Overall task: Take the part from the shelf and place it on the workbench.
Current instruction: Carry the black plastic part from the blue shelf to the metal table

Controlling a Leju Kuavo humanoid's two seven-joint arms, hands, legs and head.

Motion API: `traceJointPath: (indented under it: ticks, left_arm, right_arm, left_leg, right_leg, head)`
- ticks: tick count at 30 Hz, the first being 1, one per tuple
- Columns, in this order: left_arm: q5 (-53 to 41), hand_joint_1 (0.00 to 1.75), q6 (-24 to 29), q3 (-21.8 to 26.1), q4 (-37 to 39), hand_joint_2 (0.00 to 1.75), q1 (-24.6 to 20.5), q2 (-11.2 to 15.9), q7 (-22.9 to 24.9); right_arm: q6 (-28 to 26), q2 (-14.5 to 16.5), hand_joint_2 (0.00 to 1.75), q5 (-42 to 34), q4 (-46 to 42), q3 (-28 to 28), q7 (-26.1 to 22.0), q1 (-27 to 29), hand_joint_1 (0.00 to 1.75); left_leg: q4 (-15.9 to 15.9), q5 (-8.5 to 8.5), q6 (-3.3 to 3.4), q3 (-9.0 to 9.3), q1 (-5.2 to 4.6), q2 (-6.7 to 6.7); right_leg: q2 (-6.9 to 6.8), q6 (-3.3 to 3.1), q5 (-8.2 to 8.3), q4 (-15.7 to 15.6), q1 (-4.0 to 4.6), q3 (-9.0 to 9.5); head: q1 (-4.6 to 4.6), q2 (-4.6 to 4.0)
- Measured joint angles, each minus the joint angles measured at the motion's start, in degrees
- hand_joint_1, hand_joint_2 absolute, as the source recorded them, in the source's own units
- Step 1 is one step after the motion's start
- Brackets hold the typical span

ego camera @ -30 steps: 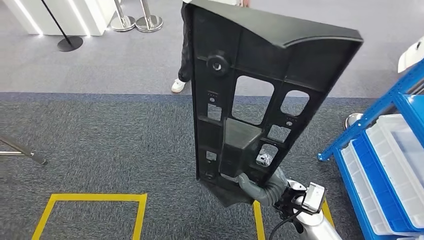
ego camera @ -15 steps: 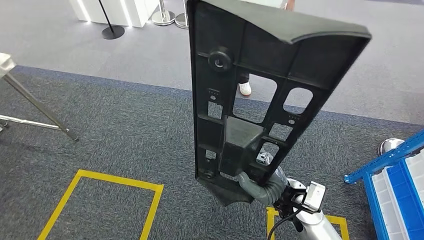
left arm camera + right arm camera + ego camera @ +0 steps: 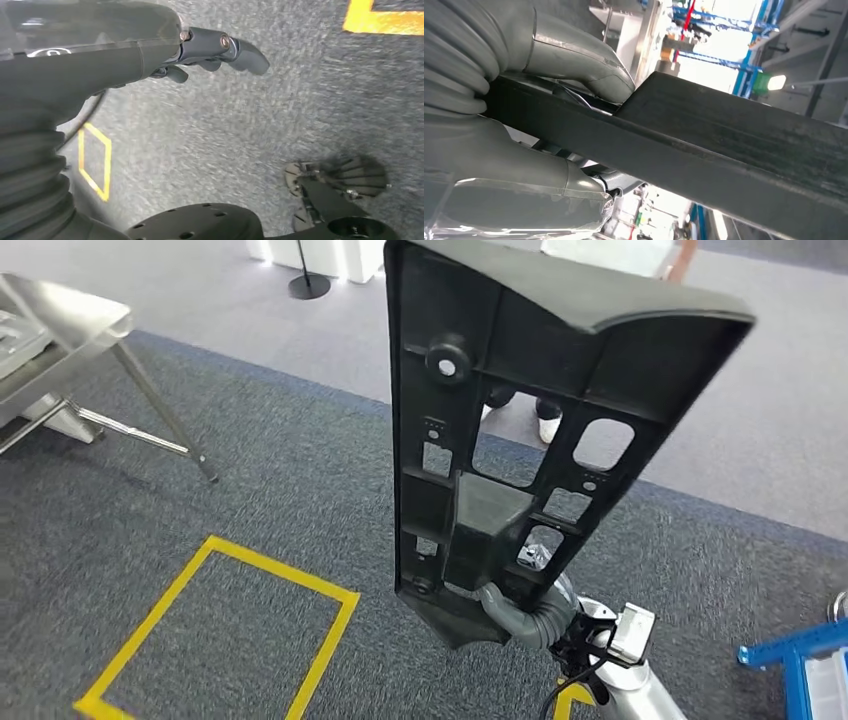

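Observation:
A long black plastic part [image 3: 500, 430] with ribs and cut-out windows stands upright in the middle of the head view. My right hand [image 3: 525, 612] grips its lower end, the thumb wrapped over the edge. In the right wrist view the part's dark edge [image 3: 724, 145] runs across the picture between the thumb and fingers [image 3: 574, 55] of my right hand [image 3: 531, 117]. A steel workbench [image 3: 55, 335] shows at the far left. My left hand [image 3: 210, 50] hangs over the carpet, fingers loosely curled, holding nothing.
Yellow tape marks a square [image 3: 225, 630] on the dark carpet at lower left. A blue shelf corner [image 3: 800, 660] sits at lower right. A person's shoes [image 3: 548, 425] show behind the part. A black stand base [image 3: 308, 284] is at the top.
The whole view has swung left: the workbench has come into sight at the left and the blue shelf has slid nearly out at the right. The part stays gripped the same way.

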Motion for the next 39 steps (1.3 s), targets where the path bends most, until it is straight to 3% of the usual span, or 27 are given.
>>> traceJointPath:
  ticks: [1,3,5,7,8,9,10,12,14,16,17,19,21,23,24,25,27,29,31,32,34,36,38,39]
  left_arm:
    - [0.01,0.0,0.0,0.0,-0.01,1.75,0.07,0.0,-0.04]
    - [0.0,0.0,-0.04,-0.01,-0.02,1.75,0.04,-0.06,-0.07]
    - [0.0,0.0,-0.08,-0.02,-0.02,1.75,-0.1,-0.2,-0.07]
    - [0.0,0.0,-0.12,-0.02,-0.01,1.75,-0.16,-0.32,-0.07]
    - [0.01,0.0,-0.17,-0.02,-0.01,1.75,-0.16,-0.38,-0.08]
    - [0.02,0.0,-0.22,-0.02,0.0,1.75,-0.19,-0.43,-0.1]
    - [0.03,0.0,-0.28,-0.02,0.01,1.75,-0.23,-0.51,-0.11]
    - [0.04,0.0,-0.33,-0.02,0.01,1.75,-0.37,-0.74,-0.12]
    - [0.13,0.0,-0.36,-0.02,0.0,1.75,-0.53,-0.85,-0.14]
    - [0.32,0.0,-0.39,-0.02,-0.01,1.75,-0.65,-0.84,-0.17]
    - [0.39,0.0,-0.37,-0.02,-0.01,1.75,-0.67,-0.84,-0.18]
    - [0.45,0.0,-0.3,-0.02,-0.02,1.75,-0.73,-0.75,-0.12]
    - [0.49,0.0,-0.24,-0.02,-0.03,1.75,-0.98,-0.54,-0.07]
    - [0.54,0.0,-0.21,-0.02,-0.04,1.75,-1.3,-0.38,-0.07]
    - [0.55,0.0,-0.2,-0.02,-0.04,1.75,-1.33,-0.35,-0.03]
    - [0.54,0.0,-0.19,-0.02,-0.04,1.75,-1.22,-0.33,0.05]
    - [0.5,0.0,-0.13,-0.02,-0.05,1.75,-0.66,-0.27,0.3]
    - [0.5,0.0,-0.06,-0.02,-0.09,1.75,-0.09,-0.13,0.43]
    - [0.56,0.0,-0.02,-0.02,-0.12,1.75,0.13,-0.04,0.37]
    - [0.59,0.0,-0.01,-0.02,-0.13,1.75,0.16,-0.07,0.29]
    - [0.64,0.0,0.02,-0.02,-0.13,1.75,0.07,-0.14,0.12]
    - [0.67,0.0,0.02,-0.02,-0.13,1.75,-0.04,-0.28,-0.02]
    - [0.77,0.0,0.01,-0.02,-0.11,1.75,-0.04,-0.38,-0.26]
    - [0.94,0.0,0.02,-0.02,-0.11,1.75,-0.02,-0.42,-0.54]
  right_arm:
    - [-0.08,0.0,1.75,0.01,-0.06,-0.03,-0.01,0.06,1.75]
    - [-0.11,-0.01,1.75,0.02,-0.19,-0.07,-0.02,0.03,1.75]
    - [-0.13,-0.04,1.75,0.02,-0.31,-0.14,-0.05,0.09,1.75]
    - [-0.13,-0.06,1.75,0.02,-0.33,-0.16,-0.06,0.27,1.75]
    - [-0.13,-0.07,1.75,0.02,-0.33,-0.16,-0.04,0.3,1.75]
    - [-0.13,-0.07,1.75,0.02,-0.33,-0.16,0.0,0.28,1.75]
    - [-0.13,-0.07,1.75,0.03,-0.33,-0.16,0.07,0.17,1.75]
    - [-0.13,-0.07,1.75,0.05,-0.33,-0.18,0.24,-0.09,1.75]
    - [-0.1,-0.08,1.75,0.08,-0.33,-0.21,0.36,-0.29,1.75]
    - [-0.02,-0.08,1.75,0.09,-0.33,-0.21,0.39,-0.56,1.75]
    - [0.01,-0.08,1.75,0.08,-0.33,-0.2,0.4,-0.78,1.75]
    - [0.03,-0.07,1.75,0.03,-0.34,-0.18,0.4,-1.2,1.75]
    - [0.03,-0.06,1.75,-0.02,-0.34,-0.16,0.43,-1.39,1.75]
    - [0.06,-0.07,1.75,-0.01,-0.33,-0.14,0.49,-1.42,1.75]
    - [0.1,-0.08,1.75,-0.01,-0.33,-0.12,0.52,-1.44,1.75]
    - [0.14,-0.08,1.75,-0.03,-0.33,-0.1,0.52,-1.48,1.75]
    - [0.17,-0.08,1.75,-0.14,-0.33,-0.1,0.5,-1.56,1.75]
    - [0.15,-0.08,1.75,-0.23,-0.33,-0.12,0.43,-1.58,1.75]
    - [0.14,-0.08,1.75,-0.25,-0.33,-0.1,0.39,-1.63,1.75]
    - [0.12,-0.08,1.75,-0.25,-0.34,-0.08,0.41,-1.73,1.75]
    - [0.07,-0.08,1.75,-0.27,-0.35,-0.09,0.43,-1.88,1.75]
    - [0.02,-0.09,1.75,-0.3,-0.34,-0.1,0.46,-1.83,1.75]
    - [-0.01,-0.09,1.75,-0.38,-0.33,-0.09,0.55,-1.71,1.75]
    - [-0.03,-0.09,1.75,-0.53,-0.32,-0.1,0.65,-1.69,1.75]
  left_leg:
    - [-0.03,0.16,0.41,-0.1,0.08,-0.71]
    - [-0.3,0.48,1.06,-0.06,0.25,-2.05]
    - [-0.38,0.65,1.52,0.0,0.35,-3.26]
    - [-0.33,0.67,1.7,0.01,0.32,-4.68]
    - [-0.3,0.67,1.72,0.06,0.29,-5.5]
    - [-0.25,0.66,1.7,0.17,0.28,-6.36]
    - [-0.19,0.62,1.64,0.32,0.29,-7.22]
    - [0.09,0.46,1.4,0.32,0.31,-8.71]
    - [0.38,0.44,0.89,-0.24,0.49,-10.01]
    - [0.33,0.56,0.19,-0.72,0.7,-11.37]
    - [0.55,0.33,-0.14,-0.82,0.66,-11.07]
    - [3.78,-1.75,-0.71,-2.13,0.43,-8.27]
    - [11.18,-5.48,-1.13,-5.44,0.4,-5.09]
    - [16.35,-7.09,-1.41,-7.67,0.45,-4.28]
    - [15.83,-6.27,-1.47,-7.25,0.48,-4.09]
    - [13.06,-4.52,-1.48,-5.73,0.51,-3.73]
    - [4.77,-1.03,-1.25,-1.62,0.3,-1.16]
    - [0.13,0.05,-0.46,0.29,-0.12,1.09]
    - [-0.33,0.04,0.39,0.1,-0.29,0.41]
    - [-0.49,0.25,0.7,0.06,-0.19,-0.31]
    - [-0.79,0.62,1.32,0.2,0.08,-1.73]
    - [-0.83,0.8,1.69,0.21,0.2,-3.1]
    - [-0.77,0.87,1.84,0.2,0.16,-4.55]
    - [-0.72,0.87,1.87,0.25,0.14,-5.13]
  right_leg:
    - [-0.47,0.27,-0.19,0.09,-0.03,-0.01]
    - [1.47,0.79,-1.79,2.14,-0.36,-0.67]
    - [5.2,1.08,-5.25,8.72,-0.67,-3.6]
    - [6.63,1.17,-7.67,16.02,-0.7,-7.38]
    - [6.77,1.14,-7.32,17.21,-0.7,-8.21]
    - [6.91,1.05,-5.79,16.01,-0.7,-7.94]
    - [7.4,0.9,-3.44,12.71,-0.73,-6.64]
    - [10.18,0.58,0.39,4.87,-0.93,-3.41]
    - [12.11,0.48,1.14,1.31,-1.0,-2.0]
    - [11.14,0.23,0.94,0.73,-1.0,-1.73]
    - [10.37,-0.08,0.99,0.34,-1.05,-1.46]
    - [8.67,-0.78,1.13,-0.46,-1.14,-0.85]
    - [6.86,-1.16,1.02,-0.61,-0.81,-0.61]
    - [5.0,-1.21,0.86,-0.58,-0.65,-0.56]
    - [4.17,-1.17,0.78,-0.57,-0.64,-0.49]
    - [3.45,-1.11,0.69,-0.56,-0.63,-0.37]
    - [2.3,-0.84,0.46,-0.47,-0.42,-0.15]
    - [1.27,-0.46,0.38,-0.29,-0.05,-0.3]
    - [-0.03,-0.07,0.34,-0.18,0.13,-0.44]
    - [0.13,0.22,0.08,0.06,0.04,-0.42]
    - [2.89,0.76,-1.86,2.94,-0.26,-1.52]
    - [6.12,1.05,-5.46,10.48,-0.53,-5.18]
    - [6.79,1.11,-7.2,17.03,-0.57,-8.74]
    - [6.83,1.05,-6.43,17.4,-0.57,-9.17]
  head:
    - [0.0,0.0]
    - [0.01,0.0]
    - [0.02,0.0]
    - [0.02,0.0]
    - [0.02,0.0]
    - [0.02,0.0]
    - [0.02,0.0]
    - [0.02,0.0]
    - [0.02,0.0]
    - [0.02,0.0]
    - [0.02,0.0]
    - [0.01,0.0]
    - [0.01,0.0]
    - [0.02,0.0]
    - [0.02,0.0]
    - [0.02,0.0]
    - [0.02,0.0]
    - [0.02,0.0]
    - [0.01,0.0]
    - [0.02,0.0]
    - [0.02,0.0]
    - [0.02,0.0]
    - [0.02,0.0]
    - [0.02,0.0]
